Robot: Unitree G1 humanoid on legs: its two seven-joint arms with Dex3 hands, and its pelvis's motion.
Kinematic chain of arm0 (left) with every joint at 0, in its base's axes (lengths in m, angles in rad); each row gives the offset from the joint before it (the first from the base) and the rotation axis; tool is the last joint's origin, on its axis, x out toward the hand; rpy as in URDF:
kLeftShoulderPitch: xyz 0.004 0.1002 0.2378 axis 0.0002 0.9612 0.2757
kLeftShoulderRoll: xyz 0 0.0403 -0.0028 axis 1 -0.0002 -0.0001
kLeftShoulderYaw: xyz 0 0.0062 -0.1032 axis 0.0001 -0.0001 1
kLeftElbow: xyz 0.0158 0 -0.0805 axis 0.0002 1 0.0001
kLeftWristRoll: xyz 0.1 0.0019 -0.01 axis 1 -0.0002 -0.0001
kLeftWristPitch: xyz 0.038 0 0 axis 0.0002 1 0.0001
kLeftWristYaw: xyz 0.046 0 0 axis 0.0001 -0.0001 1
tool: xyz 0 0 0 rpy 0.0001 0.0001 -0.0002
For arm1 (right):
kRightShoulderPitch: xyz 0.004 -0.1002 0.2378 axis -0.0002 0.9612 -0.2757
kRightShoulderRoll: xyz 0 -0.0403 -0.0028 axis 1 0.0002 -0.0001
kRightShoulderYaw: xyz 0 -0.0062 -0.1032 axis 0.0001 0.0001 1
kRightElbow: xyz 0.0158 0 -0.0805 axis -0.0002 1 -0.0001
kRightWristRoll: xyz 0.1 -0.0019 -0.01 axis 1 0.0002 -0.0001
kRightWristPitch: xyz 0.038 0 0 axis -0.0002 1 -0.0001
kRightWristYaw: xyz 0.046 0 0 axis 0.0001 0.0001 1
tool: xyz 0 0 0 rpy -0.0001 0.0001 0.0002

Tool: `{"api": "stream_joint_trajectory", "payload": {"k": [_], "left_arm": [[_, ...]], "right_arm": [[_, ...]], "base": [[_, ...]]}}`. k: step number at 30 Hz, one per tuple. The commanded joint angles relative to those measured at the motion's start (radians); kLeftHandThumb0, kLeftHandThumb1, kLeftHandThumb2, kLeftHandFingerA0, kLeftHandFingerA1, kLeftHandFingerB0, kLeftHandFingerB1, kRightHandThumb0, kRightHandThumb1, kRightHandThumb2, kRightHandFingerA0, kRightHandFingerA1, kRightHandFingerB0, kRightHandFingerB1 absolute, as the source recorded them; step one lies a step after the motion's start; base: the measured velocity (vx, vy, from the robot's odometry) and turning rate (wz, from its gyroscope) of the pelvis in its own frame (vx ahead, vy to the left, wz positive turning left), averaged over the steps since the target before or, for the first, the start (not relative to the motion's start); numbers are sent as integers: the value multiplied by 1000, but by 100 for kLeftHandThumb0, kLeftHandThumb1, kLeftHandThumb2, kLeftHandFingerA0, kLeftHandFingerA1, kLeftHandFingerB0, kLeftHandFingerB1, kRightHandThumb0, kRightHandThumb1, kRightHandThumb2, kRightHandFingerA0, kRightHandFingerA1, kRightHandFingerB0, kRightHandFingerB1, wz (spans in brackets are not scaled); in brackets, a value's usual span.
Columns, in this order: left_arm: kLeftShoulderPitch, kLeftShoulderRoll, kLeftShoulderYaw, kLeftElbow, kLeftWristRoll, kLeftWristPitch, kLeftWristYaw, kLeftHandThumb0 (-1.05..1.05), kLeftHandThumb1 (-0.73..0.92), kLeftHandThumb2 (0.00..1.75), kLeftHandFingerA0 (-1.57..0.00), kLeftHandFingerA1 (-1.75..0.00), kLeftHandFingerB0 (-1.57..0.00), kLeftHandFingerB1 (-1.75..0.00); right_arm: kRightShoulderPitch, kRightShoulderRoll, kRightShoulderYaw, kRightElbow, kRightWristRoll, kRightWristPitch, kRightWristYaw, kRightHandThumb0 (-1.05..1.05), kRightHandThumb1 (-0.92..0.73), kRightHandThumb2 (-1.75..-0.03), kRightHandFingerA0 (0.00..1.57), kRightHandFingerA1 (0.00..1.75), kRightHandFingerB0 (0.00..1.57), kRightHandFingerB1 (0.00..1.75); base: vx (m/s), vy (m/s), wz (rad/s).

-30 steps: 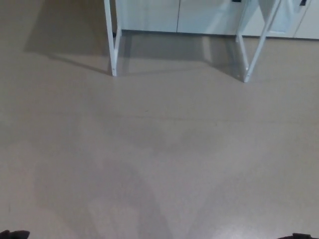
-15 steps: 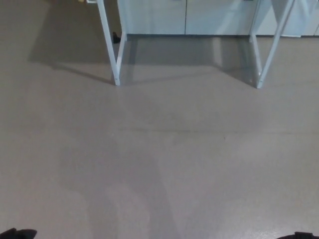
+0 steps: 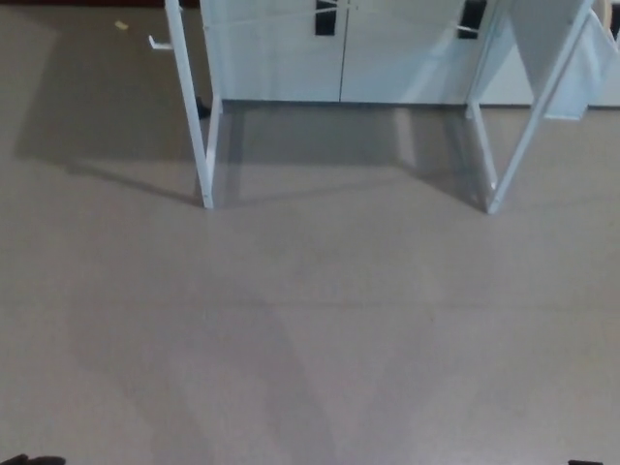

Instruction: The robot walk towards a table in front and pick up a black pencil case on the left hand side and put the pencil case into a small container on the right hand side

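floor (image 3: 310, 320): plain grey-beige, fills most of the head view, soft shadows across it.
table legs (image 3: 191, 107): white frame. Left leg stands on the floor at upper left. Right leg (image 3: 531, 116) is slanted, foot at upper right. The table top is cut off by the top edge.
cabinet doors (image 3: 281, 58): white, along the back edge of the floor behind the legs, with black handles (image 3: 326, 17) near the top.
yellow scrap (image 3: 120, 25): on the floor, far back-left corner.
pencil case: can't tell where, since the top surface isn't shown. Same for the container.
left hand (image 3: 29, 460): dark sliver at the bottom-left corner. Can't tell its state or whether it holds anything.
right hand (image 3: 586, 462): dark sliver at the bottom-right edge. Can't tell either.
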Motion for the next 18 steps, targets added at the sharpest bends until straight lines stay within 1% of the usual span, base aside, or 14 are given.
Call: {"api": "stream_joint_trajectory", "payload": {"k": [1,2,6,8,14,18], "left_arm": [[5,10,0,2,7,-8,-4,-42,51,55,-54,-49,-39,-35],[7,11,-1,0,9,-7,-2,-42,51,55,-54,-49,-39,-35],[12,10,-3,-6,7,3,-7,-42,51,55,-54,-47,-38,-34],[9,9,-2,2,1,3,-11,-41,51,55,-54,-48,-39,-35],[2,5,2,21,-5,-5,-17,-40,51,55,-53,-47,-40,-35],[-7,4,-1,30,-1,-10,-17,-41,52,55,-53,-48,-39,-35]], "right_arm": [[7,-10,-4,10,1,-9,10,-74,-27,-70,97,54,67,49],[9,-10,-1,9,-3,-10,7,-66,-39,-54,100,48,71,41],[15,-10,1,-4,-6,0,7,-66,-39,-54,100,48,71,41],[15,-10,3,1,-9,-5,3,-67,-39,-54,100,48,72,41],[11,-12,9,4,-15,1,1,-69,-40,-55,101,48,72,41],[6,-19,12,4,-16,-6,7,-68,-40,-55,101,48,71,41]], "base": [[266,-10,11],[279,-60,8],[325,-113,7],[354,-147,35],[260,-90,-9],[230,2,-12]]}}
